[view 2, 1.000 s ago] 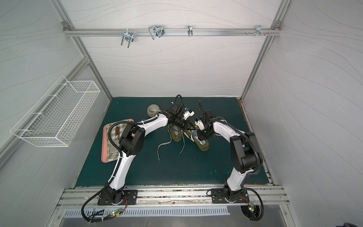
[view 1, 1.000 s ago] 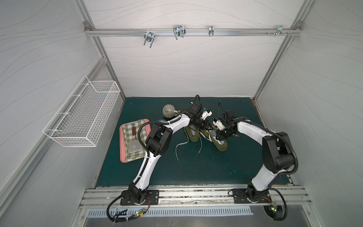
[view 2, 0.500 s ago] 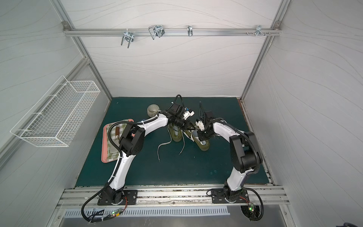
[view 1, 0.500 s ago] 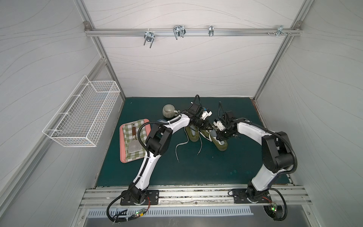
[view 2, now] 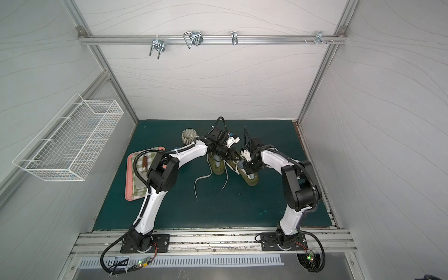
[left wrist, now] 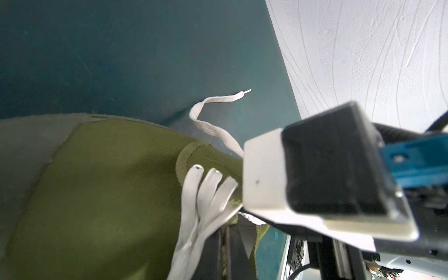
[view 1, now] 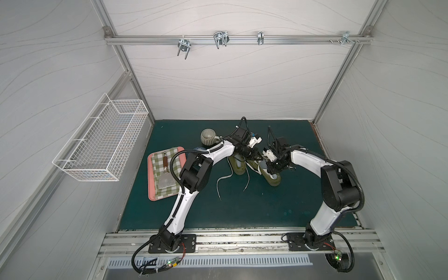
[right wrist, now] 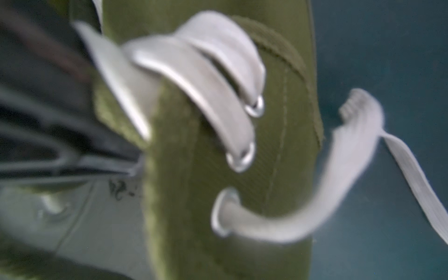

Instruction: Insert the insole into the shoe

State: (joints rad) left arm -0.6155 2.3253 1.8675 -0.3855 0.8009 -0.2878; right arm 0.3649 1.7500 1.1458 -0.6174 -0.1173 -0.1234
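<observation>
1. In both top views you have two arms and two olive shoes on the green mat (view 1: 266,211). The shoe (view 1: 272,178) lies on the right arm's side. The second shoe (view 1: 238,167) is just beside it, and two loose lace ends (view 1: 221,181) trail across the mat. The left gripper (view 1: 257,156) and the right gripper (view 1: 268,164) meet at the shoe's far end, close to each other. Their fingers are too small here for you to read. You also have one cup (view 1: 207,137), one tray (view 1: 151,191) carrying one spatula (view 1: 166,179), one basket (view 1: 101,143) on the wall and four hooks (view 1: 220,40) on the rail.

2. In the left wrist view, three lace bands (left wrist: 201,194) run from the shoe's eyelets. The dark fingers (left wrist: 224,254) sit closed beside that laced edge. You cannot tell whether fabric is pinched between them.

3. In the right wrist view you can count three eyelets (right wrist: 241,160). The grey insole (right wrist: 72,218) lies inside the shoe's opening. The right fingers (right wrist: 72,155) look drawn together, with their tips at that opening. Blur hides whether they pinch anything.
</observation>
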